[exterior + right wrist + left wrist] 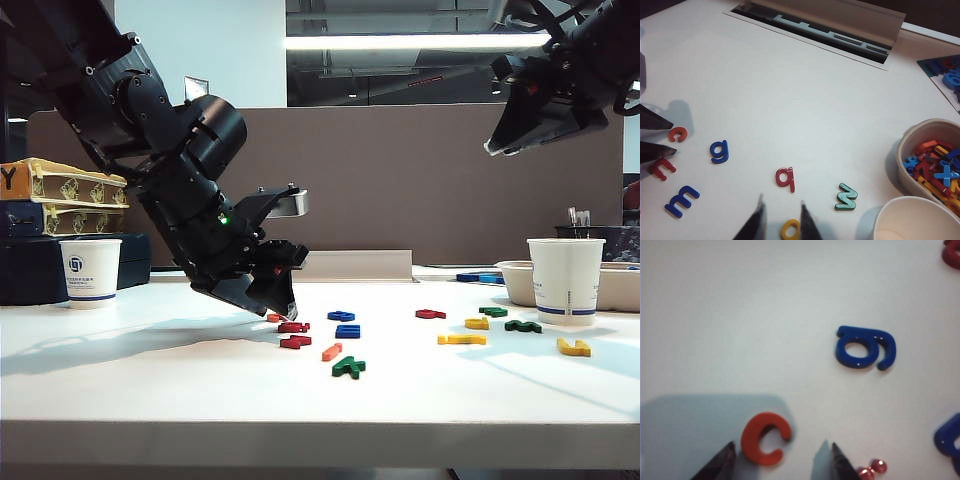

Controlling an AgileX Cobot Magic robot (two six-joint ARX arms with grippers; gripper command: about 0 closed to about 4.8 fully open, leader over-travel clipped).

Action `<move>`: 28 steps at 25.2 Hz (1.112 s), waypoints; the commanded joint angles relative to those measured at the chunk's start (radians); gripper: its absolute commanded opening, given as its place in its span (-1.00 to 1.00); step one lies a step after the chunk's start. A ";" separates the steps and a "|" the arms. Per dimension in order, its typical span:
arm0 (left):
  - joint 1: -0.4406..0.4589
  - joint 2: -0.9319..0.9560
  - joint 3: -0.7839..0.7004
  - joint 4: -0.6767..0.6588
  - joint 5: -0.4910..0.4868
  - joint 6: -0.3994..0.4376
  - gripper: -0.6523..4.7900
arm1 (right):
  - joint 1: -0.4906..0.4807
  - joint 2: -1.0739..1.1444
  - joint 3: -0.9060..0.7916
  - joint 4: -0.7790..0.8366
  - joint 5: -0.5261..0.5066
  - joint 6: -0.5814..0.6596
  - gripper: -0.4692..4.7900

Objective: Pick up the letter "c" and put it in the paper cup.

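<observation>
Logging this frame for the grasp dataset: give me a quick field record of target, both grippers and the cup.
target: letter "c", orange-red, flat on the table
left gripper: low at the table, open, fingertips either side of the c, not yet closed on it
right gripper: open, holding nothing, raised above the table's right side
nearest neighbour: red letter, clear of the c
paper cup: upright on the right; second cup far left
task state: c not yet lifted
</observation>
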State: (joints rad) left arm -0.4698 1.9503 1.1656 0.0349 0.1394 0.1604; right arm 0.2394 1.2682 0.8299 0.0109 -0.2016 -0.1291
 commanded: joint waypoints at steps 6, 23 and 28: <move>0.002 0.002 0.005 0.043 -0.005 -0.003 -0.10 | 0.000 -0.003 0.003 0.011 0.003 -0.004 -0.50; 0.002 0.062 0.005 0.033 -0.005 -0.019 -0.12 | 0.000 -0.003 0.003 0.008 0.021 -0.006 -0.50; 0.002 0.062 0.005 0.026 -0.004 -0.019 -0.52 | 0.000 -0.003 0.003 0.008 0.021 -0.006 -0.50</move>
State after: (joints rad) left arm -0.4671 2.0003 1.1770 0.1165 0.1383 0.1406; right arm 0.2394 1.2686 0.8299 0.0093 -0.1829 -0.1326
